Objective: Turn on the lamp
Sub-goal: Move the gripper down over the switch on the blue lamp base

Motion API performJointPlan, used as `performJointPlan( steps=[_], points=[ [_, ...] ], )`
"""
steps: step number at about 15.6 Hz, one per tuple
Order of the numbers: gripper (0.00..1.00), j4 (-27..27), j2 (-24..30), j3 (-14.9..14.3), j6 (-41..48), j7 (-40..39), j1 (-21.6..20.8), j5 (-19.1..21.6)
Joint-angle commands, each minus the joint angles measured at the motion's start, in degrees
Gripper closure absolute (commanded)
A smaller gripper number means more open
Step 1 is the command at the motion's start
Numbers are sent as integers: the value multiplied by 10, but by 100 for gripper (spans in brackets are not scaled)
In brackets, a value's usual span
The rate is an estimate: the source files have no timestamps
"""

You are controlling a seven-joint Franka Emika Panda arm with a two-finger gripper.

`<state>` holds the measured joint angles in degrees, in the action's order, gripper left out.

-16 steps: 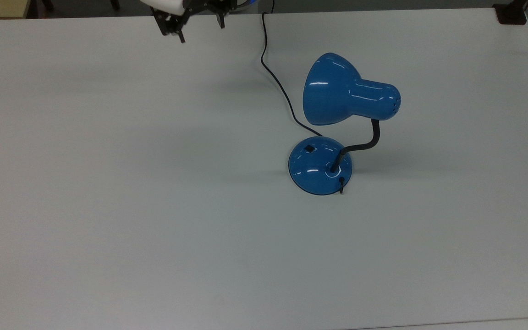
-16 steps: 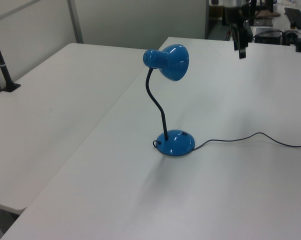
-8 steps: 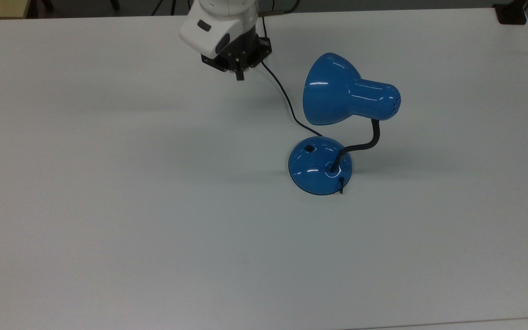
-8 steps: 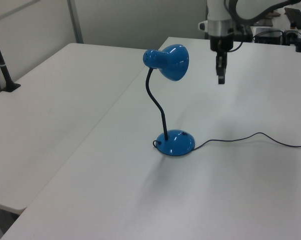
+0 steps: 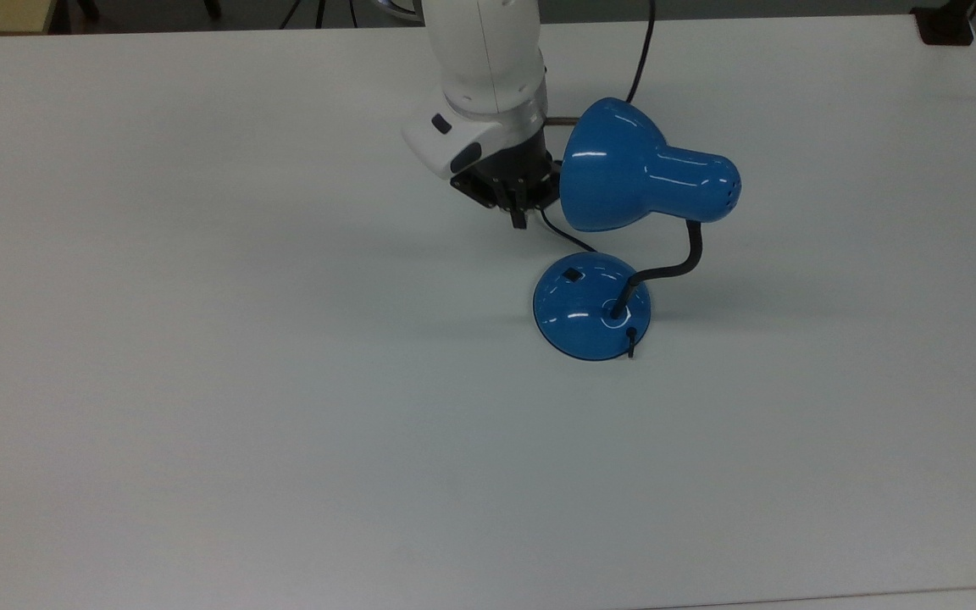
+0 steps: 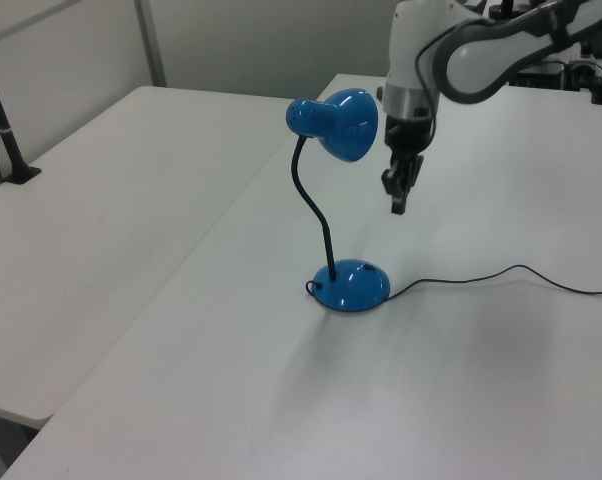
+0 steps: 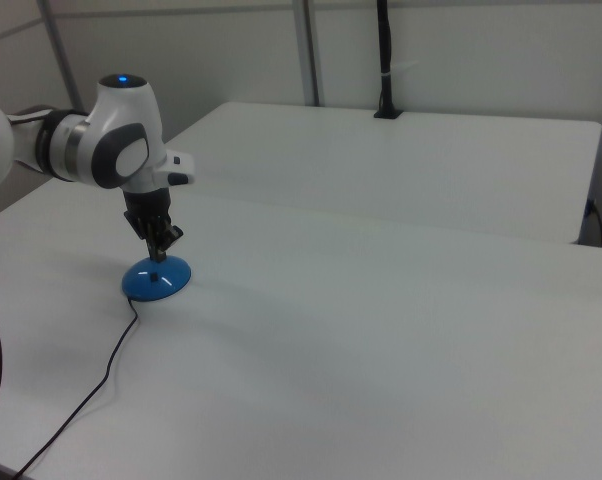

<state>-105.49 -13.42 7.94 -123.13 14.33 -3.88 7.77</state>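
Top view: the glossy blue desk lamp (image 5: 623,212) stands right of centre on the white tabletop (image 5: 200,381); its bell shade's long axis runs level, mouth towards 9 o'clock; the jaws (image 5: 519,219), pressed together and empty, hang beside that mouth, at 11 o'clock from the domed base.

Left view: the jaws (image 6: 397,203) hang at 1 o'clock above the base; the black cord (image 6: 501,275) trails towards 3 o'clock.

Right view: the white arm (image 7: 121,140) hides the shade.

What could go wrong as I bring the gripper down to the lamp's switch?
The gripper hangs close beside the shade; the wrist could knock it and tip the lamp. The cord runs right under the fingertips and could snag. The switch is small and sits on a glossy, domed base, so the fingers might slip off or push the lamp aside.
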Motion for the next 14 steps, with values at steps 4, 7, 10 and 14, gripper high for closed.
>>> performJointPlan(
  steps=[4,7,10,14],
  points=[
    [100,-6,-38,-3,-92,39,-31,27],
    [100,-6,-50,8,-102,43,-34,27],
    [100,-5,-64,17,-127,50,-37,27],
    [100,-3,-75,18,-130,50,-39,27]
  ],
)
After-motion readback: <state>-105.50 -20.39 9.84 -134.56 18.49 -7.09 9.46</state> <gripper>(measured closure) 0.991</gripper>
